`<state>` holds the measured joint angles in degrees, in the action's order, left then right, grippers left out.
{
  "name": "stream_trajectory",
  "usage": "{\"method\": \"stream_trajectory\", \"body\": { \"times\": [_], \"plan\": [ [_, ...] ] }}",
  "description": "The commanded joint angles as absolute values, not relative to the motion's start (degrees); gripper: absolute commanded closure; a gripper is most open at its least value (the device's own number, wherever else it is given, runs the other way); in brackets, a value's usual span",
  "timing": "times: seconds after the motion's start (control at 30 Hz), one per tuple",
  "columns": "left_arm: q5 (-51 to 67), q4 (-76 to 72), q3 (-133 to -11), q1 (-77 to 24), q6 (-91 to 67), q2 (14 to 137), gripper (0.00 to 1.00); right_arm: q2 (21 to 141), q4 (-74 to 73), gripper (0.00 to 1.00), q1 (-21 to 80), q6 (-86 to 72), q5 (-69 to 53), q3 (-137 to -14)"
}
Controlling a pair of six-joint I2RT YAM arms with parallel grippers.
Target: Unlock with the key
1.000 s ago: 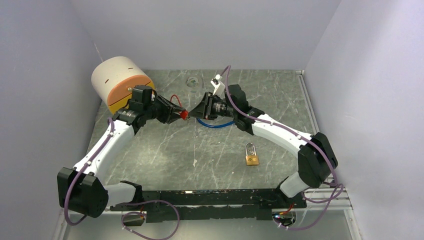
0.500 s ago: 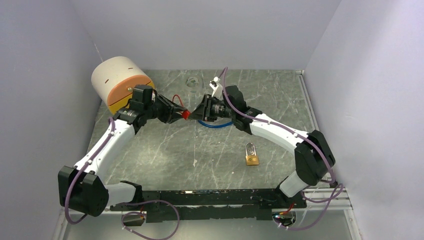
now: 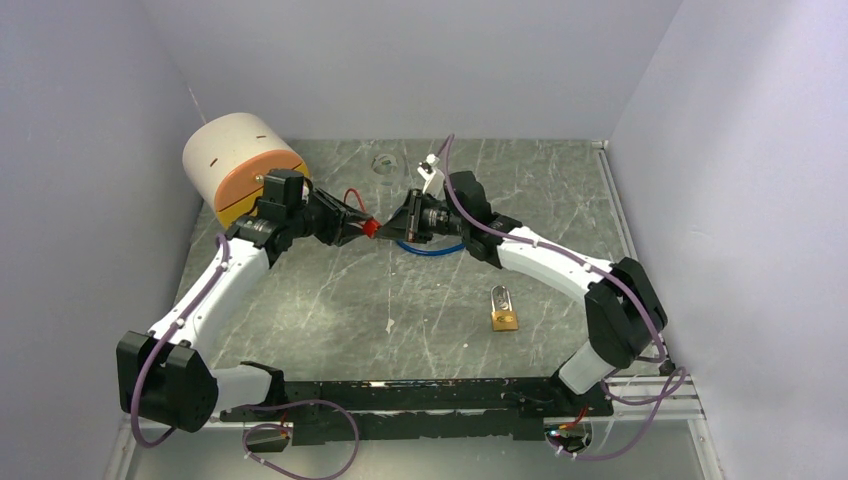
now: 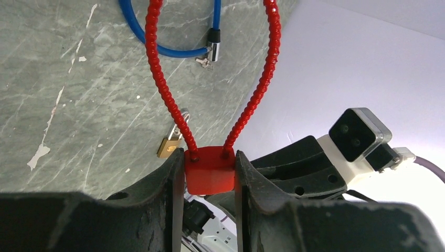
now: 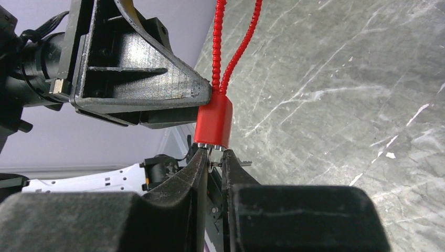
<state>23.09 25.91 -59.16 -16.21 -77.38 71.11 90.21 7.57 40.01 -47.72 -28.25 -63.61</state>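
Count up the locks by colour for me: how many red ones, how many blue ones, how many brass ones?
Red cable lock: 1
Blue cable lock: 1
Brass padlock: 1
Total: 3

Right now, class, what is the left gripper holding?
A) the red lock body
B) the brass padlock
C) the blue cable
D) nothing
A: in the left wrist view the red lock body sits clamped in the left gripper, while the brass padlock and the blue cable lie on the table.
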Motion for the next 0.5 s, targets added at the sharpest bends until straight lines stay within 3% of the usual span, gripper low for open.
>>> {"method": "stream_trajectory", "body": {
  "times": [0.0, 0.13, 0.47],
  "plan": [
    [27.9, 20.9, -60.3, -16.2, -79.2, 70.6, 0.97, 91.8, 13.4, 1.0, 39.8, -51.6, -29.6, -65.3],
    [29.3, 17.3, -58.9, -16.2, -80.0, 69.7, 0.97, 92.5, 18.2, 1.0, 38.8, -57.2, -31.9, -64.4],
    [28.4, 0.8, -52.8, -16.0, -80.1, 64.9, 0.97, 90.1, 46.1, 1.0, 34.3, -85.4, -36.3, -54.3]
  ]
}}
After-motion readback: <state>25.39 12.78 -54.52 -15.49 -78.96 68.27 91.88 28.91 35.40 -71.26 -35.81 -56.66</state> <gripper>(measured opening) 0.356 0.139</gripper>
